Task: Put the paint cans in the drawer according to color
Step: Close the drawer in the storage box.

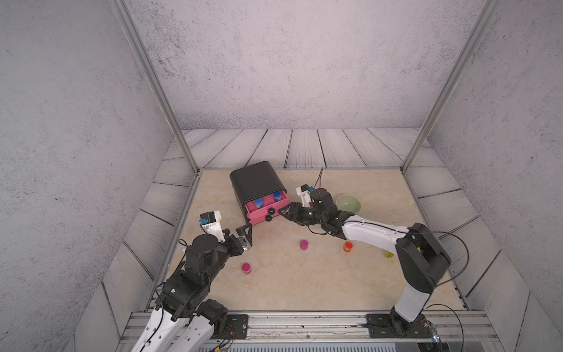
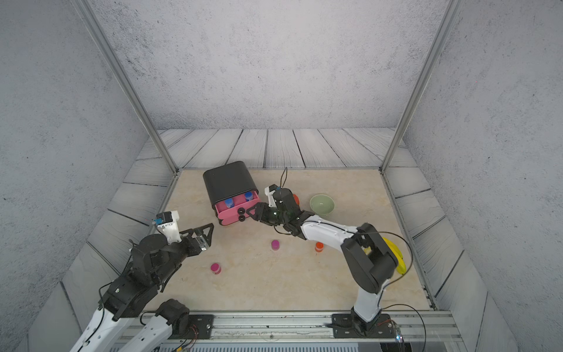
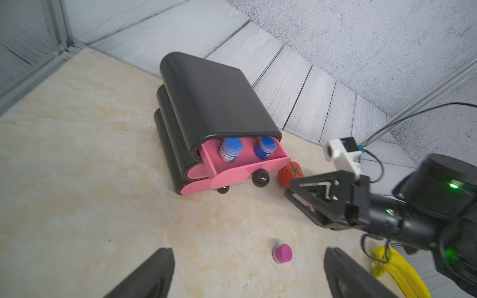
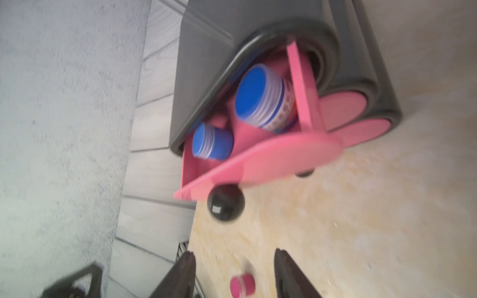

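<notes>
We see the black chest (image 1: 256,179) standing toward the back of the counter (image 1: 304,283), a little left of the middle. Its top drawer (image 3: 232,178) is pulled out and the two drawers below it are pushed in. Inside the open drawer's pink tray sit a blue paint can (image 1: 258,202) and a second blue paint can (image 1: 277,196), side by side with a gap between them. The right arm (image 1: 374,231) reaches in from the right side. The right jaws are level with the drawer front, just beside its round black knob (image 4: 225,202) and not touching it. In the right wrist view, which is blurred, we find the right jaws partly spread with a magenta paint can on the counter between them and the knob ahead of them. The left arm (image 1: 207,253) holds the left jaws above the counter near the chest's front left corner, clear of it. They are spread wide and grip nothing. Out on the open counter we count three cans standing well apart. A magenta paint can (image 1: 303,244) is near the middle, a second magenta paint can (image 1: 246,268) is closer to the left arm, and an orange paint can (image 1: 348,246) is just beside the right arm's white forearm. A pale green bowl (image 1: 353,207) rests behind the right arm. A red tomato (image 3: 290,175) lies near the chest's right side. A yellow banana (image 2: 394,251) shows by the right arm's elbow.
</notes>
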Motion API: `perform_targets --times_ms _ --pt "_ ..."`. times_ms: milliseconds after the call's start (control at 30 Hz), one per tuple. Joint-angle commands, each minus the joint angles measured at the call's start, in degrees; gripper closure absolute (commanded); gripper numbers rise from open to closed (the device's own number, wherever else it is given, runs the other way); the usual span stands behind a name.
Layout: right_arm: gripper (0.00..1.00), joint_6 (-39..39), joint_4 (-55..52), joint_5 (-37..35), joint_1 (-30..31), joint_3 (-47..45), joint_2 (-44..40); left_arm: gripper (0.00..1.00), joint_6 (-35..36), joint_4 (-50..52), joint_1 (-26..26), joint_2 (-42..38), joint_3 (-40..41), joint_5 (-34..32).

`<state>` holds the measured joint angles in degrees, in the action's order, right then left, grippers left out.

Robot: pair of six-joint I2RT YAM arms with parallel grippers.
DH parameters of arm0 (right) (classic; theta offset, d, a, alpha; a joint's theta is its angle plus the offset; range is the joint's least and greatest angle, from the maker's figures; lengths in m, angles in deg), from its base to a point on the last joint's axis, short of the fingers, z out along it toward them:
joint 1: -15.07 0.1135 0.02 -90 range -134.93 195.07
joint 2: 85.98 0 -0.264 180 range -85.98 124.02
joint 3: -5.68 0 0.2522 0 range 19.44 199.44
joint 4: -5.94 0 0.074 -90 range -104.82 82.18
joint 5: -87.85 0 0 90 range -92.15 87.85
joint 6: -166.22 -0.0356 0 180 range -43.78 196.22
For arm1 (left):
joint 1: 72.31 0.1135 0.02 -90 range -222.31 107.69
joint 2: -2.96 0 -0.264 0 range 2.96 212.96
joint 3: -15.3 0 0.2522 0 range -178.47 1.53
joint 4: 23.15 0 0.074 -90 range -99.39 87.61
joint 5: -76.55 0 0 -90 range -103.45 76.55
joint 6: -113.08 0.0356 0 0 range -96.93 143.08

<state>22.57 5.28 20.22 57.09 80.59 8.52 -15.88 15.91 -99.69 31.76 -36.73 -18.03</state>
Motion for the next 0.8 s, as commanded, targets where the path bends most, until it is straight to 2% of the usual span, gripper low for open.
perform_targets --times_ms 0,67,167,200,267,367,567,767 --pt "0.45 7.81 -1.36 -7.30 -0.22 -8.93 -11.74 0.03 -7.67 -7.33 0.40 2.51 3.29 3.40" --pt "0.44 6.30 2.19 -7.56 -1.30 -12.01 -12.35 0.04 -9.69 -9.38 0.40 4.02 4.39 3.04" --pt "0.47 4.87 5.57 1.34 -1.84 -8.59 -6.60 0.04 -10.16 -10.01 0.48 6.12 3.99 1.27" --pt "0.51 3.38 6.62 5.25 -1.77 -6.66 -3.73 0.04 -9.92 -9.65 0.46 6.47 3.64 0.74" --pt "0.68 0.16 7.82 8.81 -1.51 -3.62 1.16 0.05 -10.15 -7.76 0.48 6.79 3.09 -0.92" --pt "0.85 -1.27 7.25 8.07 -1.34 -1.20 5.34 0.05 -11.00 -5.06 0.48 6.04 3.36 -1.91" --pt "0.91 -1.66 2.63 6.14 -1.30 8.43 13.24 0.05 -9.73 -3.11 0.48 2.84 4.69 -5.53" --pt "0.91 -4.14 -0.93 3.96 -1.32 18.94 20.36 0.05 -4.36 -1.96 0.66 5.12 0.87 -7.11"
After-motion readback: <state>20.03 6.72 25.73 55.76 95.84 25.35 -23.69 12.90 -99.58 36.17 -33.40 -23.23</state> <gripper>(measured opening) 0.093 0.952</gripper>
